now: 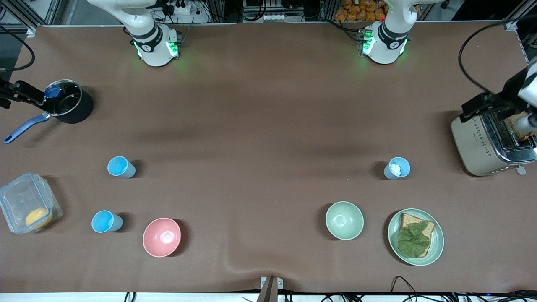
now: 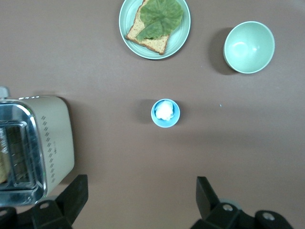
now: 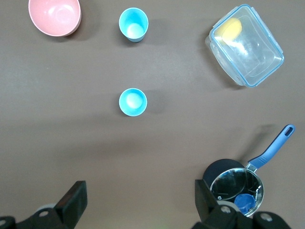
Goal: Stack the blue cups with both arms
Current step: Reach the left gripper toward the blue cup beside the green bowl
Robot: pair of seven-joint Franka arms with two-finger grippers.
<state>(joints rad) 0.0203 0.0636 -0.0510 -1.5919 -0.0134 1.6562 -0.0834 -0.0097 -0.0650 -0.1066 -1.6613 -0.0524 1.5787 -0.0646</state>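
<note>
arms: two, white rounded shells, dark grey bands at the joints | bases: right arm, left arm, each lit green, a small round dark mark on the white housing | left gripper: black angular fingers, round silver screws | right gripper: same black build

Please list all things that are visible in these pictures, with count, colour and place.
Cups: three, blue; two at the right arm's end, one holding something white, near the toaster.
Bowls: two; pink, green.
Plate: one, green, with bread and a leaf.
Toaster: one, beige and silver.
Pot: one, black, blue handle.
Box: one, clear, something yellow inside.
Left hand: open, above the table near the toaster.
Right hand: open, above the table near the pot.
</note>
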